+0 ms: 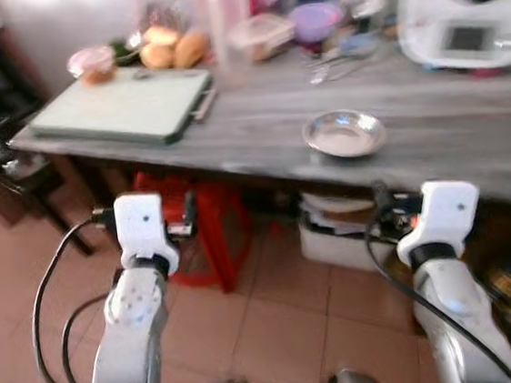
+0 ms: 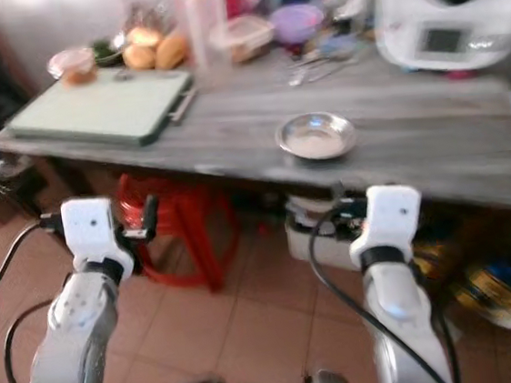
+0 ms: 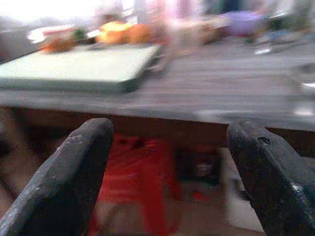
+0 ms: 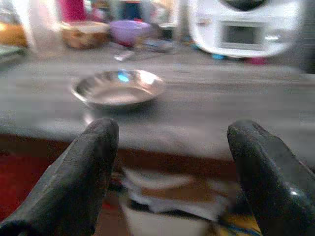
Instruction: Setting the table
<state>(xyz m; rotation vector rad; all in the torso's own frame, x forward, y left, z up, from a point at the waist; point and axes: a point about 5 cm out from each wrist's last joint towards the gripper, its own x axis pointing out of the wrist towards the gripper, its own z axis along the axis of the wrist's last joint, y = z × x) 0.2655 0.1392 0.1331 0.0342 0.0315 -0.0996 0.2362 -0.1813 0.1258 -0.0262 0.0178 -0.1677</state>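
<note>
Steel bowl [image 1: 345, 134] sits on the grey table [image 1: 470, 141]; left claw [image 3: 170, 172] and right claw [image 4: 172, 172] spread apart, empty.

A shiny metal dish [image 1: 345, 134] sits on the matt, grey wood-grain table [image 1: 257, 123].

Motion blur is softening every view. The clutter [image 1: 292, 14] at the back of the worktop [image 1: 257, 123] is smearing into unreadable shapes. The white appliance [image 1: 464, 5] is running off the frame's top and right edges.
</note>
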